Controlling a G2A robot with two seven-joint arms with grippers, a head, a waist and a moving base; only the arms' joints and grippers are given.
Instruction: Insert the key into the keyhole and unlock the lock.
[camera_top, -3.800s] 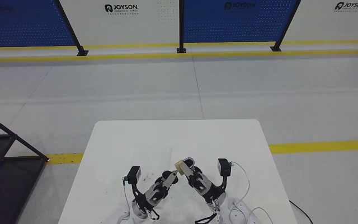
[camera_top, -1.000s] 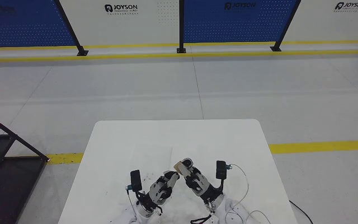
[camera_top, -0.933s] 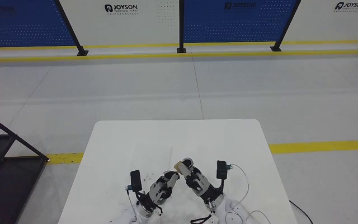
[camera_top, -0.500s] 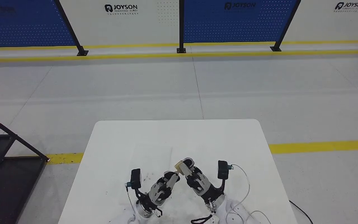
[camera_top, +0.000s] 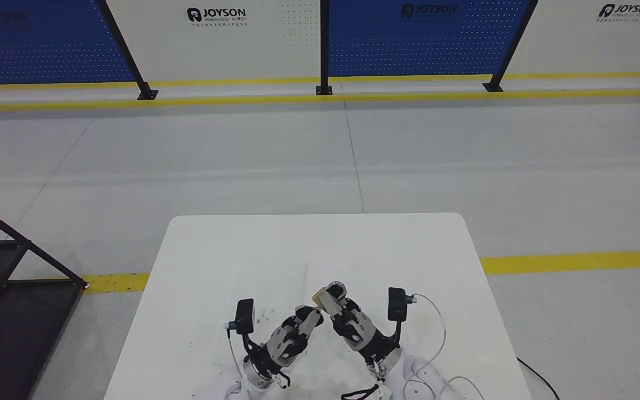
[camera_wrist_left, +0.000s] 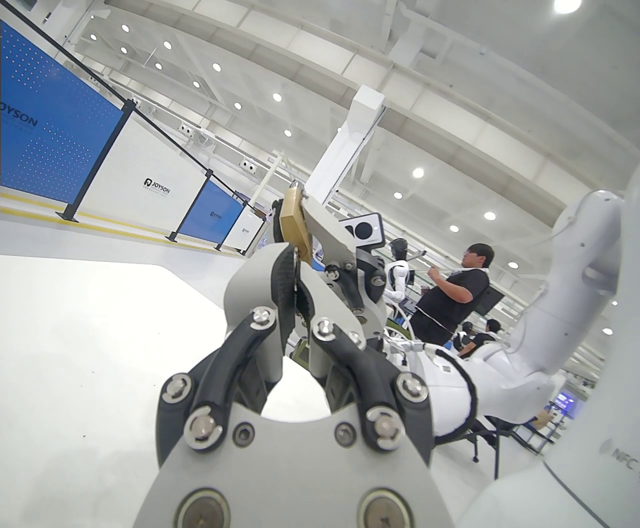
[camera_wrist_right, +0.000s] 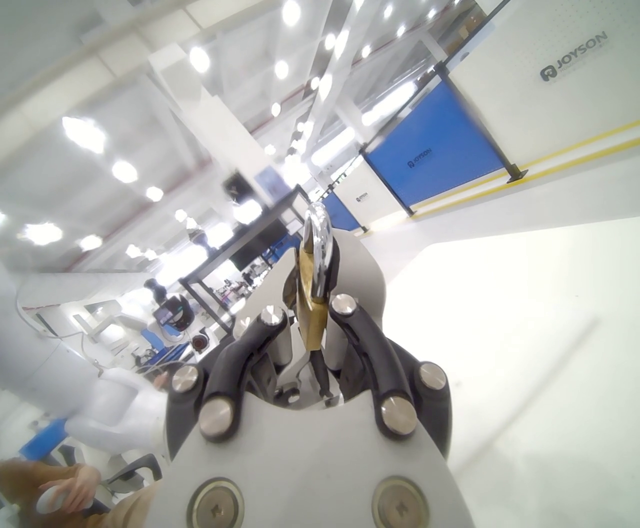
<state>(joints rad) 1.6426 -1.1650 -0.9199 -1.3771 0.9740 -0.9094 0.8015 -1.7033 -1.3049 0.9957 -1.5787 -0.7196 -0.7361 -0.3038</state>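
A brass padlock is gripped by the right claw, shackle outward, above the near edge of the white table. The left claw is clenched, its tips touching the padlock's underside; a key between them cannot be made out.

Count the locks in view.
1. The lock is held in the right gripper, over the table's near half. Nothing here could hide another.
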